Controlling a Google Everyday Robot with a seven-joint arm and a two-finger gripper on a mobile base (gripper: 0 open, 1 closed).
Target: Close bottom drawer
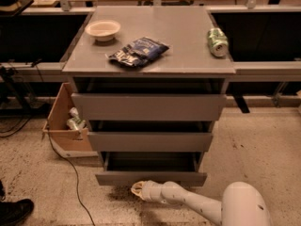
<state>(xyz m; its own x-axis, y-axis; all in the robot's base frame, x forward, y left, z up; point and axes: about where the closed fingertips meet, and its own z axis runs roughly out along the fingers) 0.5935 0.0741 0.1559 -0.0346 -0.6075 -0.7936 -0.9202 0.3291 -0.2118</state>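
Observation:
The bottom drawer [150, 177] is the lowest and narrowest grey front of the grey cabinet; it stands pulled out, its dark tray open behind the front. My white arm reaches in from the lower right along the floor. My gripper [138, 190] is at its tip, just below and in front of the drawer front, left of the middle. The mid-width drawer [149, 141] and the widest top drawer [148, 107] sit above it, each stepped out a little.
On the cabinet top [188, 55] lie a white bowl [102, 30], a dark chip bag [138, 52] and a green can [217, 41] on its side. A cardboard box [63, 121] with bottles stands at the left. A cable [70, 168] runs over the floor. A black shoe [14, 212] is at the lower left.

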